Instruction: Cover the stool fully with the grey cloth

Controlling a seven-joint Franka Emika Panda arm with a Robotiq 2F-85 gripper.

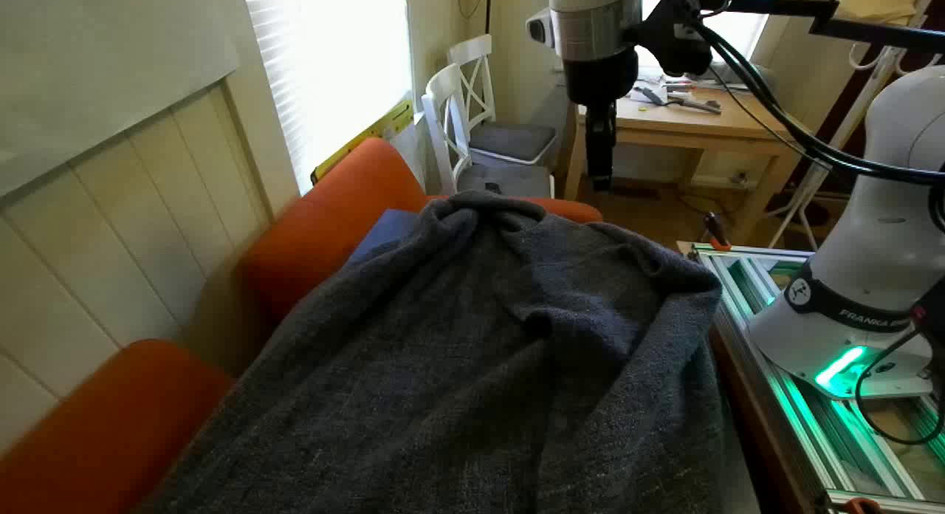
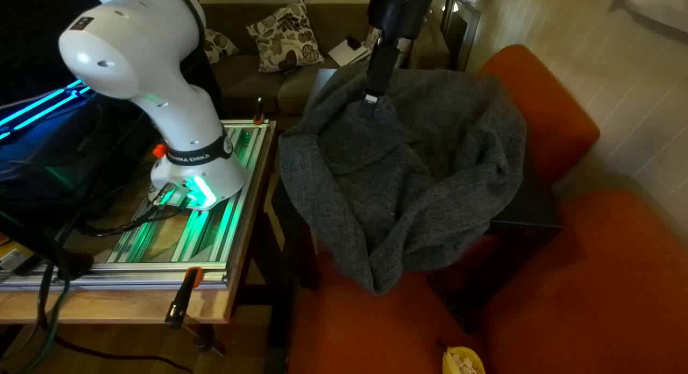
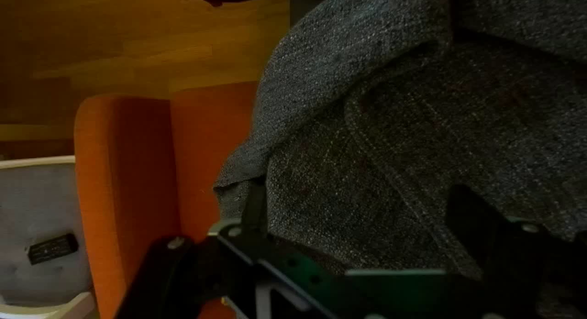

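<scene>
Wrist view looks past the black two-fingered gripper (image 3: 362,213), whose jaws stand spread wide with nothing held between them, onto the very large charcoal-grey cloth (image 3: 357,186) of fuzzy woven fabric. In an exterior view a gap shows between the fingertips (image 1: 603,180) and the cloth, so the gripper hangs clear above it. In both exterior views the cloth lies in a broad, rumpled spread, thick folds rolled along its edges and creases crossing its middle; in an exterior view a pointed fold droops over the orange upholstered seating (image 2: 365,331). A black flat-topped block (image 2: 524,222) sticks out from under the cloth near the pale panelled wall (image 2: 639,110), and a flat blue surface (image 1: 387,228) shows at another edge; which of these, if either, is the stool cannot be told. Beside the cloth, the white robot arm (image 2: 185,116) stands on a silver metal frame (image 2: 123,278) on a wooden table (image 2: 107,307), a green light (image 2: 203,192) glowing at its base. Two white cross-backed, grey-padded chairs (image 1: 511,141) stand near a light wooden desk (image 1: 686,122). A black, remote-shaped object (image 3: 52,249) lies on a grey seat pad (image 3: 41,204) in the wrist view, and a yellow container (image 2: 448,363) of pale bits rests on the orange seating.
</scene>
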